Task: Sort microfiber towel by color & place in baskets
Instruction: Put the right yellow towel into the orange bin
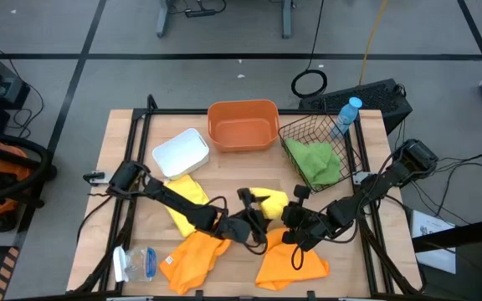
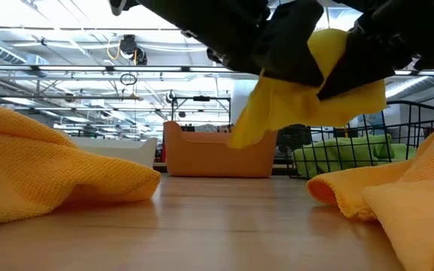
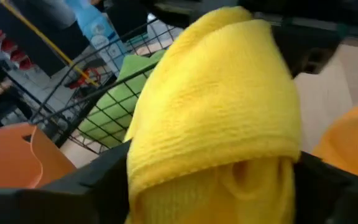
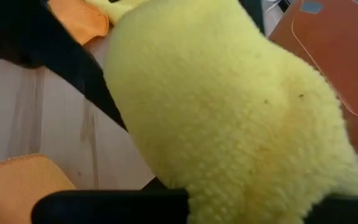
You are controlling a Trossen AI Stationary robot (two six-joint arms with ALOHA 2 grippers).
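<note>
A yellow towel (image 1: 272, 200) hangs bunched above the middle of the table, lifted clear (image 2: 300, 98). My right gripper (image 1: 294, 216) is shut on it from the right. My left gripper (image 1: 250, 211) comes at it from the left, open, its fingers on either side of the folded bundle (image 3: 216, 112). A second yellow towel (image 1: 187, 199) lies under my left arm. Two orange towels (image 1: 195, 255) (image 1: 291, 263) lie flat near the front edge. A green towel (image 1: 316, 163) lies in the black wire basket (image 1: 354, 155). The orange tub (image 1: 243, 125) and white tray (image 1: 181, 153) stand at the back. My left gripper has the folded yellow bundle filling the gap between its two fingers (image 3: 98, 186); the cloth lies against both, and it bulges over them. My right gripper holds the towel's right end (image 1: 282, 201), coming slanting down from the table's right; the cloth itself hides the pinch. The towel hangs below, clear of the table.
A clear bottle with a blue cap (image 1: 347, 113) stands by the wire basket's far corner. A clear plastic packet (image 1: 136, 263) lies at the front left. Bare wood shows between the two orange towels (image 2: 224, 226).
</note>
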